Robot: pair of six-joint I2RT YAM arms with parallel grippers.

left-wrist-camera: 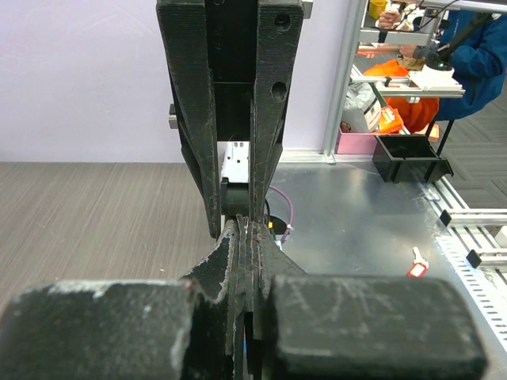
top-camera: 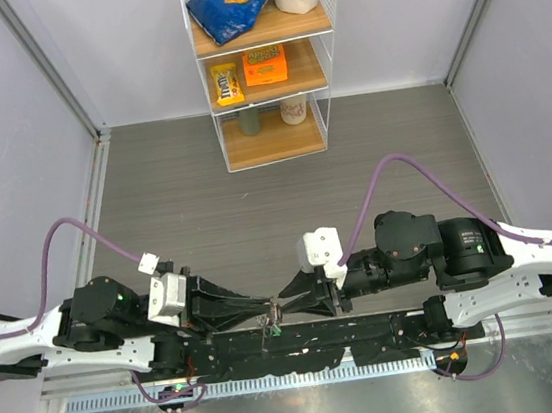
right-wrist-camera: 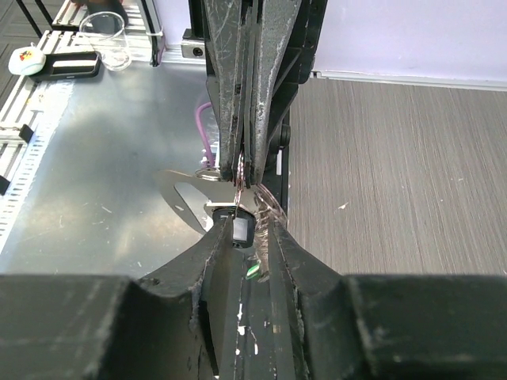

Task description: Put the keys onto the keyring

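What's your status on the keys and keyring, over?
Left gripper shut on the keyring. Right gripper slightly open around a black-headed key. Tip to tip; nothing seen in the way.

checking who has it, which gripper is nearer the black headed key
Right. The black-headed key sits between the right gripper's fingers; the left gripper, shut, meets it tip to tip just beyond the key.
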